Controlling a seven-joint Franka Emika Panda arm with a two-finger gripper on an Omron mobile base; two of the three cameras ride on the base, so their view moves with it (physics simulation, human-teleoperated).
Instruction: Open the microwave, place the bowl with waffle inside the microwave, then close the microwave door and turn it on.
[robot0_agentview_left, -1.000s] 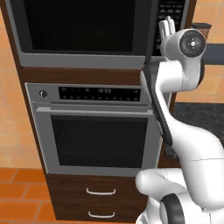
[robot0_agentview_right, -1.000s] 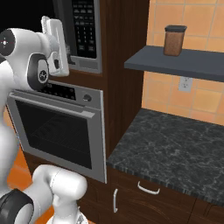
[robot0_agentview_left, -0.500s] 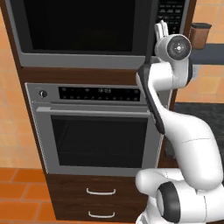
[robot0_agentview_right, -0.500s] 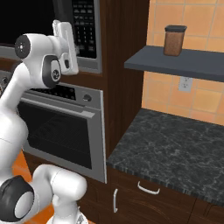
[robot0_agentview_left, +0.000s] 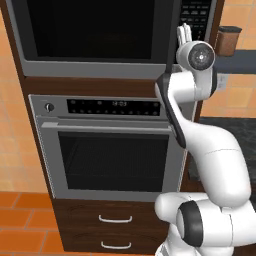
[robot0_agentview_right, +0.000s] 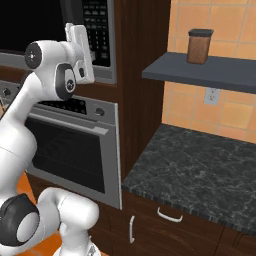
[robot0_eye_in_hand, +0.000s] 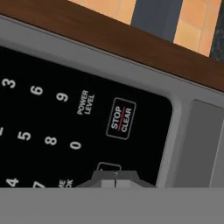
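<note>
Clearly the microwave (robot0_agentview_left: 100, 35) fills the top of the left base view, its door (robot0_agentview_left: 92, 30) shut flush, so the step in hand looks like the last one: switching it on. Its keypad (robot0_eye_in_hand: 65, 127) spreads across the hand view, rolled sideways, with the STOP CLEAR button (robot0_eye_in_hand: 120, 118) near the middle and another outlined button (robot0_eye_in_hand: 108, 168) just above the fingertips at the bottom edge. The pincer (robot0_eye_in_hand: 115, 177) is fully closed and holds nothing, its tips together as one blunt point close to the panel. To do this well, I judge it should push straight in on that lower button, gently, without sliding toward STOP CLEAR, which sits near. In the right base view the pincer (robot0_agentview_right: 79, 36) stands at upper left against the keypad (robot0_agentview_right: 96, 27). Room is tight rightward: the grey frame and brown cabinet edge (robot0_agentview_right: 135, 75) lie just beside. Backing off toward the base looks free; the oven (robot0_agentview_left: 107, 145) sits below, the shelf (robot0_agentview_right: 200, 72) with its canister (robot0_agentview_right: 199, 46) well apart
</note>
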